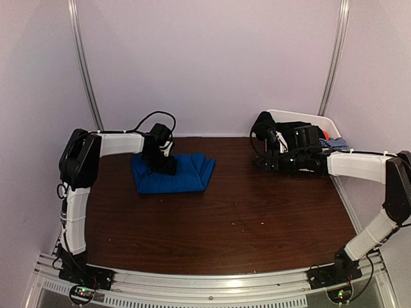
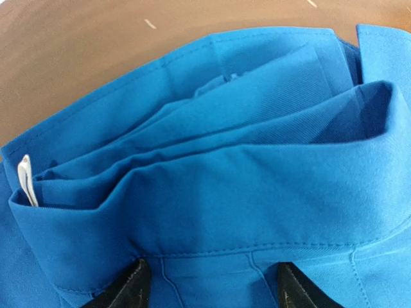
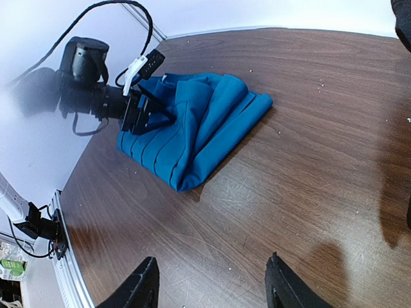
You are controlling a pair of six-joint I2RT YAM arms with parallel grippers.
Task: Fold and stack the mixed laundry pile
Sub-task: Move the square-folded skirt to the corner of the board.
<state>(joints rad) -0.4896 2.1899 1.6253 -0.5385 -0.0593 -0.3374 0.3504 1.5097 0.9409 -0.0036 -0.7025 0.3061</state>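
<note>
Left of centre, the left pincer (image 2: 213, 292) is gaping wide, tips in view, over the blue garment (image 1: 186, 174) on the desk (image 1: 244, 218). The right pincer (image 3: 212, 289) is gaping empty; upper right, the pile (image 1: 334, 141) is lying half hidden in the tub (image 1: 302, 115).

One blue garment (image 1: 173, 174), one black garment (image 1: 263, 123), one white tub (image 1: 302, 117).
</note>
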